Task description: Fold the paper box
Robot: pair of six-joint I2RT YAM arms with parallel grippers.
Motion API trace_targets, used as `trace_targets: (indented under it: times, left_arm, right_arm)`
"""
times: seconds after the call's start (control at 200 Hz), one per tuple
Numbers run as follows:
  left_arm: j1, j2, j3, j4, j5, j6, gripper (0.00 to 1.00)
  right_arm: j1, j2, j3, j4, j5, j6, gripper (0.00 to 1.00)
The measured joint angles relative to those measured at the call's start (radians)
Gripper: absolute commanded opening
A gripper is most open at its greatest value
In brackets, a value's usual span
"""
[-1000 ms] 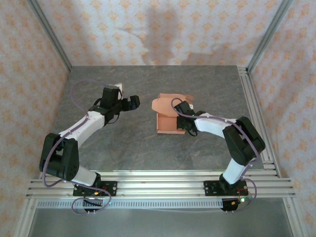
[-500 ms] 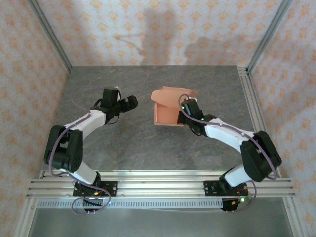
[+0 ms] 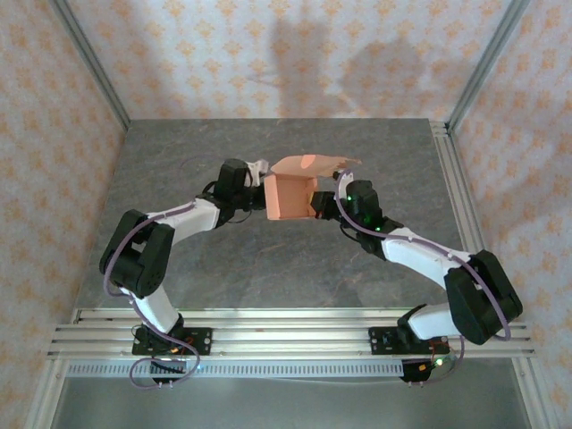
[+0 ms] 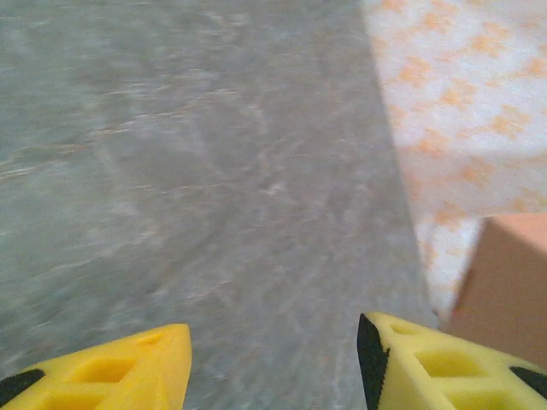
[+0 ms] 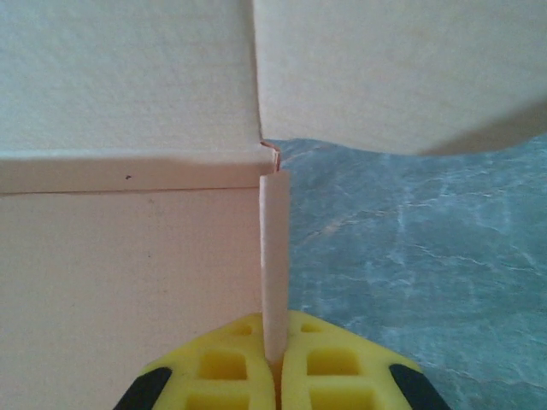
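Centrally over the counter (image 3: 268, 259), salmon-orange paper box (image 3: 288, 197) half-formed, top flap open toward 12 o'clock; right tool (image 5: 275, 363) pinches its 3 o'clock wall, left tool (image 4: 273, 359) spread at its 9 o'clock, arms reaching inward.

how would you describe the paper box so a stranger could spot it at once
On the grey marbled table, look toward the far middle, where the two arms meet. The paper box is the small salmon-orange card box there, flap raised at its back, the only orange thing on it.

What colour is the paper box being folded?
The paper box is plain salmon-orange, clearest from the top external view.
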State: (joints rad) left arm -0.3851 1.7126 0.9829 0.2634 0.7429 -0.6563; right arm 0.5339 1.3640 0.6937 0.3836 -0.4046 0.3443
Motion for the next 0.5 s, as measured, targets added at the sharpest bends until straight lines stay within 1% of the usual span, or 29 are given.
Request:
trace_targets:
  times: [0.125, 0.275, 0.501]
  left_arm:
    - [-0.015, 0.000, 0.010, 0.044, 0.028, -0.029, 0.49]
    - [-0.017, 0.009, 0.013, 0.066, 0.036, -0.064, 0.47]
    - [-0.023, 0.045, 0.026, 0.094, 0.035, -0.157, 0.46]
  right_arm:
    - [0.000, 0.021, -0.001, 0.046, -0.026, 0.000, 0.05]
    - [0.002, 0.031, -0.001, 0.068, -0.014, -0.008, 0.04]
    - [0.034, 0.050, 0.014, 0.057, 0.094, -0.080, 0.04]
